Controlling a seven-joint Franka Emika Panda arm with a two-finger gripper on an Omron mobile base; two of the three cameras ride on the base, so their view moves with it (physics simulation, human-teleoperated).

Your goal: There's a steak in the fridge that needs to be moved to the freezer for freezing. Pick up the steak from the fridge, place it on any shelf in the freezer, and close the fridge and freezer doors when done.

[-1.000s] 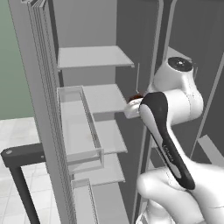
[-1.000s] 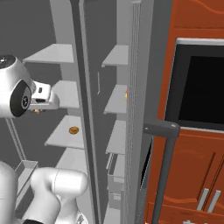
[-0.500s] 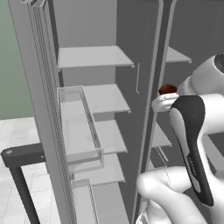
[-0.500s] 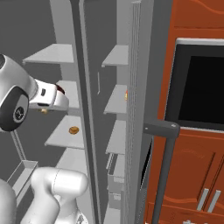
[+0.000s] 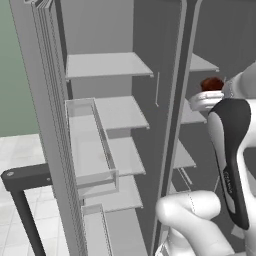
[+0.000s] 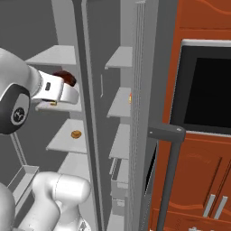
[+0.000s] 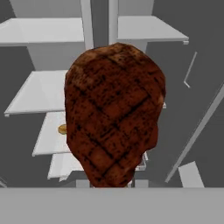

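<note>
One steak (image 7: pixel 114 114) clamped in the gripper (image 6: pixel 67 88), filling centre of the hand view, upper right in the left base view. Risk: clipping the divider (image 5: pixel 176 125) en route to the freezer (image 5: pixel 107 65) could knock it loose.

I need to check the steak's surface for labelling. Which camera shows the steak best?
The hand view: the steak is close up, its grill-marked face fully visible. Both base views catch just a small dark lump at the end of the arm, partly hidden by the white wrist.

Steak (image 5: pixel 212 83) carried rightward, from freezer (image 5: pixel 107 120) toward fridge (image 5: pixel 200 125) side.
</note>
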